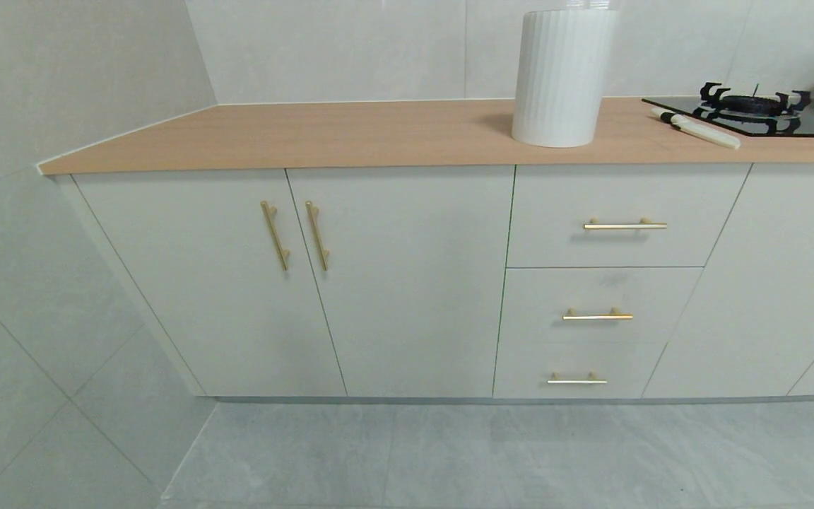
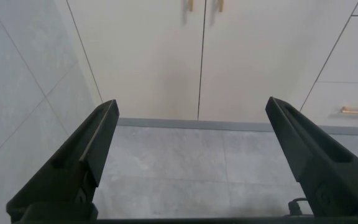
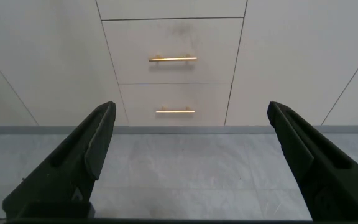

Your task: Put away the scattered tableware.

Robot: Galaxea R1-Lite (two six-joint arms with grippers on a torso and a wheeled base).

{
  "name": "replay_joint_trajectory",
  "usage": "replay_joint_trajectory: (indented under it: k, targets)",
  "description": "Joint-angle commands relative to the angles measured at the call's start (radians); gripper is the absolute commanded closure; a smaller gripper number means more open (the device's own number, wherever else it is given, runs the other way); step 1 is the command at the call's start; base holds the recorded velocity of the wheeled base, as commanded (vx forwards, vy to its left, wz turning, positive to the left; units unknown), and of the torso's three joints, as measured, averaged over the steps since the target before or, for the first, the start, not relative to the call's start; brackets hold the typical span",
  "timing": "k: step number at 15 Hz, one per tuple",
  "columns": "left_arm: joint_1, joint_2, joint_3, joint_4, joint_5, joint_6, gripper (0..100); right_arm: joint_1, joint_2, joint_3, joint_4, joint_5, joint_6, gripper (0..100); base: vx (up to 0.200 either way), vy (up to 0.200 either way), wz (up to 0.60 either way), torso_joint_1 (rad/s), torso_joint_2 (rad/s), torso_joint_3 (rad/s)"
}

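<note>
A pale-bladed knife [image 1: 697, 129] with a dark band at the handle lies on the wooden counter [image 1: 308, 134] at the far right, partly on the black stove's edge. Left of it stands a tall white ribbed container [image 1: 562, 78]. My left gripper [image 2: 191, 106] hangs low and open, facing the double cabinet doors [image 2: 197, 56] above the floor, nothing between its fingers. My right gripper [image 3: 191, 109] is also open and empty, low in front of the drawers [image 3: 173, 59].
The black gas stove [image 1: 767, 109] sits at the counter's right end. Below the counter are two doors with gold handles [image 1: 294, 233] and a stack of three drawers [image 1: 605, 283]. A tiled wall closes the left side; grey tiled floor [image 1: 449, 459] lies in front.
</note>
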Motion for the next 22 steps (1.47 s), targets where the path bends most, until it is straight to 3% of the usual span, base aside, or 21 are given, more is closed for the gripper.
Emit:
replay_joint_trajectory:
  k: [1, 17, 22]
  targets:
    - [0.000, 0.002, 0.000, 0.001, 0.001, 0.000, 0, 0.000, 0.003, 0.000, -0.001, 0.003, -0.002, 0, 0.200, 0.000, 0.00, 0.002, 0.00, 0.002]
    - [0.000, 0.002, 0.000, 0.001, 0.001, -0.005, 0, 0.000, 0.004, 0.000, 0.001, 0.003, 0.000, 0, 0.200, 0.000, 0.00, 0.003, 0.00, 0.002]
    - [0.000, 0.002, 0.000, 0.001, 0.001, -0.007, 0, 0.000, 0.003, 0.000, 0.001, 0.003, 0.000, 0, 0.000, 0.000, -0.36, 0.004, 0.00, 0.002]
